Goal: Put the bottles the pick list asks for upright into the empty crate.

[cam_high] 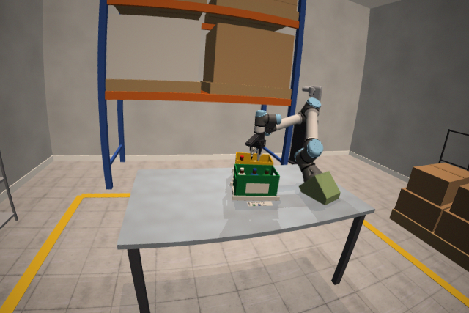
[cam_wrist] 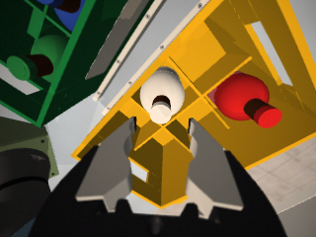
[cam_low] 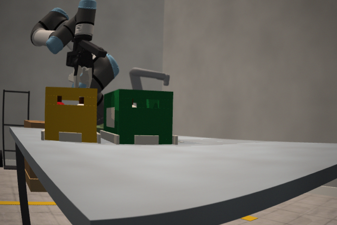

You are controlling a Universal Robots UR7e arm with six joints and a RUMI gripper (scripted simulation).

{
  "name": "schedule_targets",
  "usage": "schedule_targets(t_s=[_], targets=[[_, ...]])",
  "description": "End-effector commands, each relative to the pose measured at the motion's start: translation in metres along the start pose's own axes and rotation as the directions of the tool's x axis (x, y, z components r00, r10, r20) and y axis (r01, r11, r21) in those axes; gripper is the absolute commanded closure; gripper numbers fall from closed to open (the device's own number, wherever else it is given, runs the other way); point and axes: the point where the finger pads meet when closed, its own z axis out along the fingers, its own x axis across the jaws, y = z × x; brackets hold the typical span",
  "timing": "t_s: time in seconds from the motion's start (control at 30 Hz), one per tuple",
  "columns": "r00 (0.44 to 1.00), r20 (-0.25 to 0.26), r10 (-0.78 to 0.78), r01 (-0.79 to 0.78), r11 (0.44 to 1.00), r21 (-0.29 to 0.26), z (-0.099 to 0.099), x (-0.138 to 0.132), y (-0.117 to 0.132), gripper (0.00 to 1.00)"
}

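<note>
My gripper (cam_high: 255, 157) (cam_low: 82, 84) (cam_wrist: 162, 118) is partly open and empty, low over the yellow crate (cam_low: 70, 121) (cam_wrist: 276, 140). In the wrist view a white bottle (cam_wrist: 162, 89) stands upright just ahead of the fingertips, not between them. A red bottle (cam_wrist: 241, 96) (cam_low: 60, 103) stands in another compartment; other compartments there show no bottle. The green crate (cam_high: 274, 184) (cam_low: 145, 119) holds bottles with a white cap (cam_high: 242, 170), a blue cap (cam_high: 254, 171) and a green cap (cam_high: 266, 171). The pick list (cam_high: 259, 203) lies before it, with green and blue marks; its numbers are unreadable.
Low light-coloured rails (cam_low: 146, 139) (cam_wrist: 130, 79) run around the bases of the crates, which stand close together on the grey table (cam_high: 177, 211). A green wedge-shaped block (cam_high: 322, 188) is beside the arm's base. The crates' walls and dividers rise around the bottles.
</note>
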Motion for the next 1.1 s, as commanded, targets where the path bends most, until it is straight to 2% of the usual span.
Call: schedule_targets(t_s=[0.0,0.53,1.03,1.07], targets=[[1.0,0.0,0.0,0.0,1.0,0.003,0.008,0.0,0.0,0.62],[1.0,0.001,-0.002,0.002,1.0,0.002,0.026,-0.001,-0.001,0.62],[1.0,-0.001,0.0,0.0,1.0,0.005,0.024,0.001,-0.001,0.62],[1.0,-0.002,0.0,0.0,1.0,0.006,0.023,0.001,-0.001,1.0]])
